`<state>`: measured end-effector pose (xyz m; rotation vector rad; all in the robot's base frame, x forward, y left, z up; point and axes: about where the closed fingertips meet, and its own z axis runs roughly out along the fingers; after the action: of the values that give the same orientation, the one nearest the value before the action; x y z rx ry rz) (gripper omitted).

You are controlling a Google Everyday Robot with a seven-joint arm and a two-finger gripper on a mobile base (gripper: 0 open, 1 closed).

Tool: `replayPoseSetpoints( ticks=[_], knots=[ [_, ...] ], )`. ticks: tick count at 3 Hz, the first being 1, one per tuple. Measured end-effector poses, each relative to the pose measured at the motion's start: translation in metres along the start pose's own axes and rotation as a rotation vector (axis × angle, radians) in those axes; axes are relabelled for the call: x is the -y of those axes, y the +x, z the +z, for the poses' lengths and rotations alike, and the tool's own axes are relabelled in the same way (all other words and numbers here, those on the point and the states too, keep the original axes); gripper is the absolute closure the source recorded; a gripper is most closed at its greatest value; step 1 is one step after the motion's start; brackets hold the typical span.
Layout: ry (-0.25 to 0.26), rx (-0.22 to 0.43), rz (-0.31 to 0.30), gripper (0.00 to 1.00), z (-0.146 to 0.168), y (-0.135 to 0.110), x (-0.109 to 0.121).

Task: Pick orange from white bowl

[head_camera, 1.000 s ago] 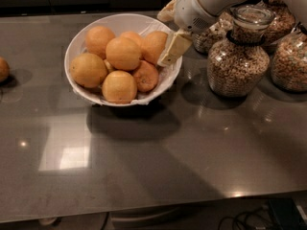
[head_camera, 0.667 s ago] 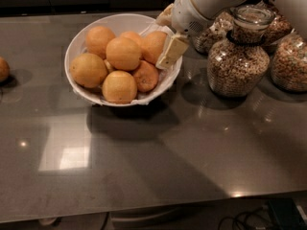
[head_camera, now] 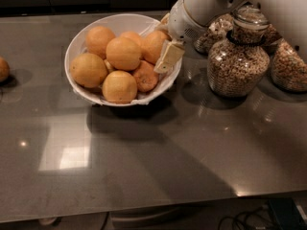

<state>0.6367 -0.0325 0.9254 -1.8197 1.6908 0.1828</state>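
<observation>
The white bowl (head_camera: 81, 91) stands on the dark countertop at the upper left and holds several large pale oranges. My gripper (head_camera: 167, 38) reaches down from the upper right over the bowl's right rim. It is open, with one cream finger (head_camera: 169, 56) in front of the rightmost orange (head_camera: 152, 44) and the other behind it. That orange lies between the fingers against the right rim. Other oranges (head_camera: 123, 53) fill the middle and left of the bowl. A smaller, deeper-orange dimpled fruit (head_camera: 145, 75) lies just left of the near finger.
Glass jars of grains (head_camera: 238, 63) stand close to the right of the bowl, under my arm, with more behind (head_camera: 289, 68). A lone orange fruit (head_camera: 3, 70) sits at the left edge. The counter's front edge runs along the bottom.
My gripper has lowered a little and shifted left, deeper over the bowl's right rim around the rightmost orange. The fruit has not moved.
</observation>
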Motion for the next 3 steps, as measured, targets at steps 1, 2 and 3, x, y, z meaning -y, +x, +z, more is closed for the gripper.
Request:
replayPoseSetpoints(
  ticks=[1,2,3],
  knots=[
    [-0.004,-0.002,0.003,0.29,0.0035,0.0018,0.0004],
    [-0.006,-0.004,0.006,0.48,0.006,0.0031,0.0008],
    [-0.006,-0.004,0.006,0.71,0.006,0.0031,0.0008]
  ],
)
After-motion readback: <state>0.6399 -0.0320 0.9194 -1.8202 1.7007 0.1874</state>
